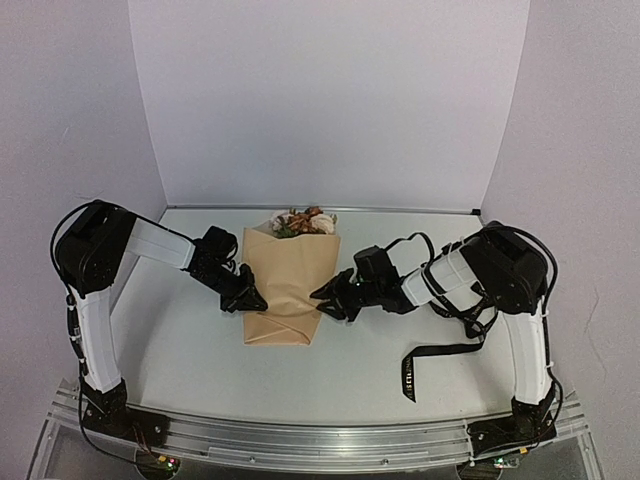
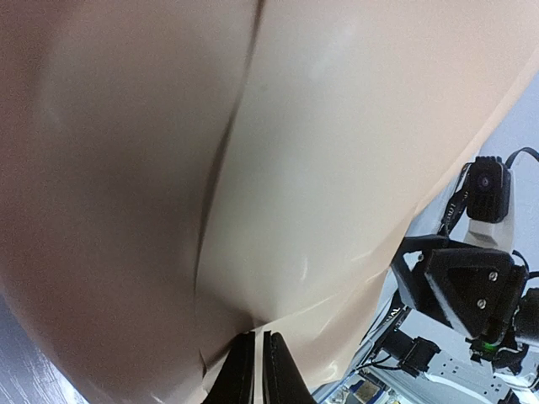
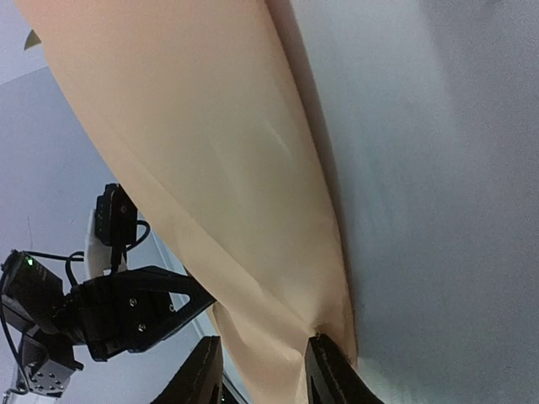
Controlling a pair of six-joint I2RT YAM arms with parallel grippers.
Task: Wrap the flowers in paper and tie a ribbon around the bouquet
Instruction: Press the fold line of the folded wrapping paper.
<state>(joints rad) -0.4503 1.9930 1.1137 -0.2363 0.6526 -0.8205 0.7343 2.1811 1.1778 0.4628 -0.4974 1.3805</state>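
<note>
Bouquet (image 1: pixel 290 285) lies at the middle of the bench (image 1: pixel 190 350), paper (image 1: pixel 283 312) folded over the stems, flowers (image 1: pixel 305 221) showing at the far end. Step in hand: wrapping, judged near done. Left gripper (image 1: pixel 255 298): jaws together at the paper's left edge; paper is pinched. Right gripper (image 1: pixel 325 298): part open, the paper's right edge between its fingers. Ribbon (image 1: pixel 437 350) lies apart by the right arm, untied. Next calls for securing the fold, then fetching the ribbon

Light lettering on ribbon (image 1: pixel 408 377), too small to read; no other txt legible
</note>
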